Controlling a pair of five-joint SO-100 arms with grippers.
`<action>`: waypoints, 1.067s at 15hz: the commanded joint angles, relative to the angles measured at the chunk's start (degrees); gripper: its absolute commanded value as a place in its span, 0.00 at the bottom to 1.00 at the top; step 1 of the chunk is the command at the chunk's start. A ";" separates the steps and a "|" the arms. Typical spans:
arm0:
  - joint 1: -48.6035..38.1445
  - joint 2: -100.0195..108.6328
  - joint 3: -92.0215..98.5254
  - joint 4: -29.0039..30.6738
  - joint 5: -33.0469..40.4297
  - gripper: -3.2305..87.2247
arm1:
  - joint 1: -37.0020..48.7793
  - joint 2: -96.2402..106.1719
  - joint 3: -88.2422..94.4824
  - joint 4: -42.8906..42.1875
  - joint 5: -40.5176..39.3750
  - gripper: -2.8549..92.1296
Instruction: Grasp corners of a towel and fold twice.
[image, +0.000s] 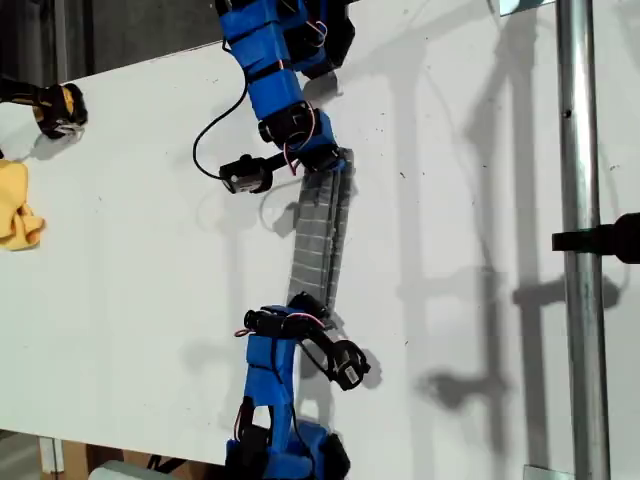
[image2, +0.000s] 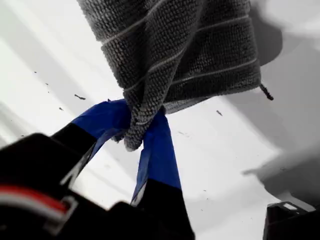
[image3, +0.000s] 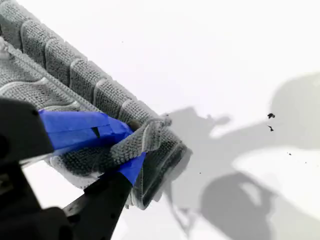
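The towel (image: 322, 235) is a narrow grey striped strip stretched between two blue arms in the middle of the exterior view. One arm's gripper (image: 335, 160) holds the strip's upper end and the other arm's gripper (image: 305, 303) holds its lower end. The wrist views do not show which arm is which. My first gripper (image2: 140, 121) is shut on a bunched corner of the towel (image2: 175, 50), which hangs off the white table. My second gripper (image3: 134, 145) is shut on a corner of stacked towel layers (image3: 75, 75).
A small yellow cloth (image: 18, 205) lies at the exterior view's left edge, with a black and yellow object (image: 58, 108) above it. A metal pole (image: 580, 250) with a black clamp (image: 605, 240) runs down the exterior view's right. The white table (image: 130, 300) ends near the lower arm's base.
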 joint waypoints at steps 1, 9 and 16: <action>1.32 -1.67 -1.41 0.35 -0.70 0.04 | -1.58 -1.67 0.35 -1.05 1.05 0.03; -2.90 -6.42 -1.05 2.29 0.00 0.36 | 1.23 -6.42 -1.05 3.08 4.13 0.33; -5.71 21.88 19.78 3.87 -0.09 0.37 | 4.92 17.14 -5.80 21.45 3.60 0.40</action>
